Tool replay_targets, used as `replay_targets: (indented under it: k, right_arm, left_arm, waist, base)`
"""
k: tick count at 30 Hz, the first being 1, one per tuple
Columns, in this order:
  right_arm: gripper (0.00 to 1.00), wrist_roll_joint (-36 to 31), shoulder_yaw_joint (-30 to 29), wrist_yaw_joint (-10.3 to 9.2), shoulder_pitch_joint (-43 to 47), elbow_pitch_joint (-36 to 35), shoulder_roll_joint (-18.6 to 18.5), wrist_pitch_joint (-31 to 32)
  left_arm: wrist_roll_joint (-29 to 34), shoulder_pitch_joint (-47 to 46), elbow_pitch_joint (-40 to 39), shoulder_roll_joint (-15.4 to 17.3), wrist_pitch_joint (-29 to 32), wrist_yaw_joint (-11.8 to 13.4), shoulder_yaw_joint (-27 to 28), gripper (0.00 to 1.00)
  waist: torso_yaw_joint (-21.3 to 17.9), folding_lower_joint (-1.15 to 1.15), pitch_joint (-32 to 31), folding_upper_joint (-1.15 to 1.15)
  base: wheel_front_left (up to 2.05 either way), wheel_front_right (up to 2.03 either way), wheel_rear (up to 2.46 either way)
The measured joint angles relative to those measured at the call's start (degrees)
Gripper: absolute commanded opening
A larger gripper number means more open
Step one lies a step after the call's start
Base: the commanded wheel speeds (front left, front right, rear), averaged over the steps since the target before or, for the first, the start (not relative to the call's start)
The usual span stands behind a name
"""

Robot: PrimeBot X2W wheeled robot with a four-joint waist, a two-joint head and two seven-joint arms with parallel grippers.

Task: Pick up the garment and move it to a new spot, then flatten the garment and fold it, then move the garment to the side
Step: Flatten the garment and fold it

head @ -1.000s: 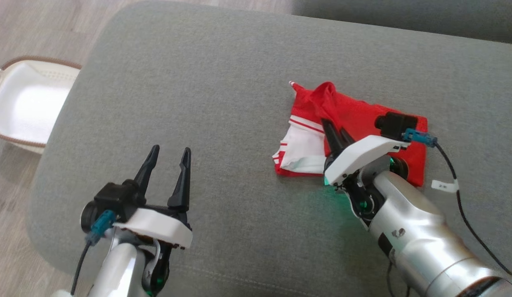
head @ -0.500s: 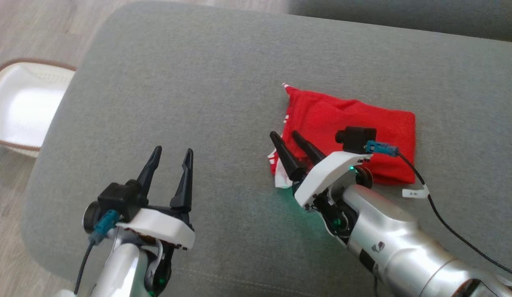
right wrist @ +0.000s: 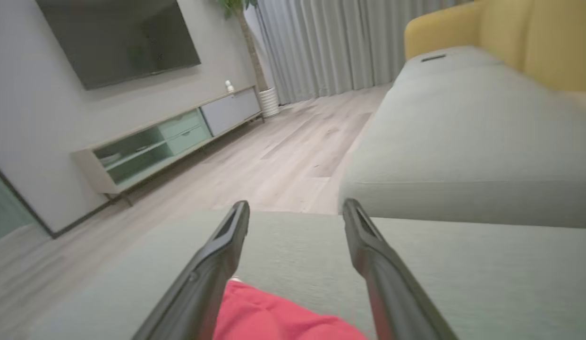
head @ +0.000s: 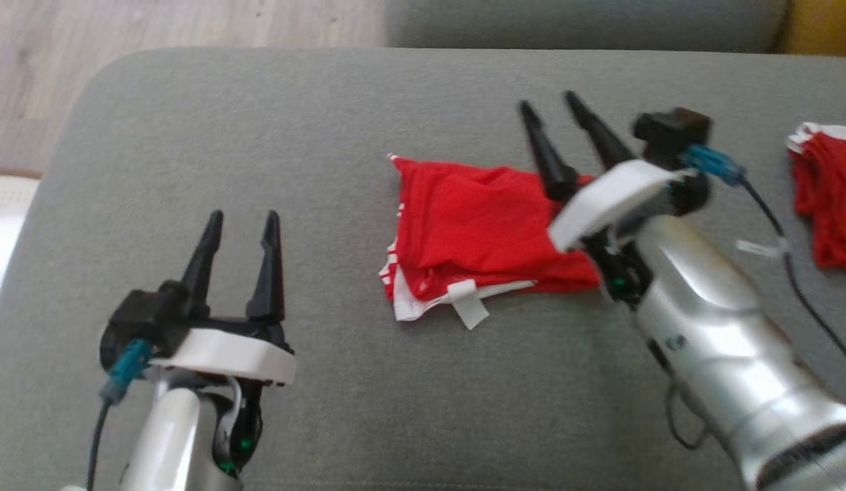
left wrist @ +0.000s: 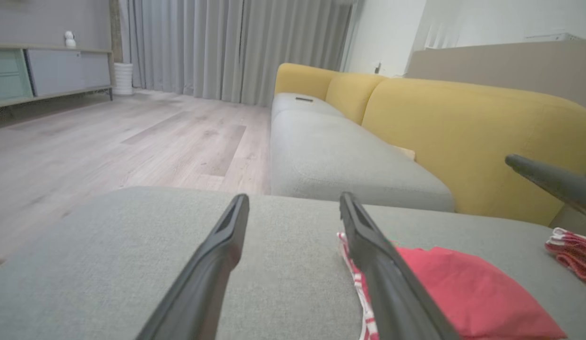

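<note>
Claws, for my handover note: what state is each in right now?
Left claw: open, holding nothing.
Right claw: open, holding nothing.

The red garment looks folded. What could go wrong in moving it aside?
The garment lies folded, with white layers sticking out at its near edge; pinching only the top layer with the open right gripper may undo the fold. A second red pile lies to the right, so moving it there could mix them.
</note>
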Motion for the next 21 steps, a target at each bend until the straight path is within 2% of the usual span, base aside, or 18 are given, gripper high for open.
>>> replay_targets:
  k: [6,10,12,15,18,21]
  right_arm:
    - [1.0,-18.66,-15.01,0.0,10.81,-7.58,-4.12,-0.15]
    - [1.0,-29.64,-25.71,0.0,18.04,-13.84,-2.97,-0.16]
    - [1.0,-36.5,-32.42,0.0,22.64,-19.72,-0.49,-0.16]
    - [1.0,-40.07,-36.4,0.0,27.32,-24.32,1.7,-0.16]
    - [1.0,-41.89,-37.91,0.0,31.19,-27.52,1.99,-0.16]
    - [1.0,-40.33,-37.77,0.0,33.5,-29.19,2.1,-0.16]
  left_arm:
    - [-0.48,-0.01,-2.3,-0.01,0.0,0.46,1.27,1.0]
    - [-0.49,0.01,-3.21,-0.01,0.0,0.45,1.3,1.0]
    - [-0.51,0.12,-3.56,0.0,0.0,0.44,1.27,1.0]
    - [-0.81,0.43,-3.23,-0.01,0.0,0.37,1.25,1.0]
    - [-0.81,0.66,-2.86,-0.01,0.0,0.26,1.26,1.0]
    - [-0.74,1.02,-2.72,0.0,0.0,-0.15,1.29,1.0]
  waist:
    - [-3.05,0.0,-0.78,0.0]
    - [-4.37,0.0,-1.13,0.0]
    - [-4.98,0.0,-1.32,0.0]
    - [-5.32,0.0,-1.46,0.0]
    - [-5.48,0.0,-1.56,0.0]
    - [-5.37,0.0,-1.71,0.0]
  base:
    - [0.0,0.0,0.0]
    - [0.0,0.0,0.0]
    - [0.0,0.0,0.0]
    - [0.0,0.0,0.0]
    - [0.0,0.0,0.0]
    - [0.0,0.0,0.0]
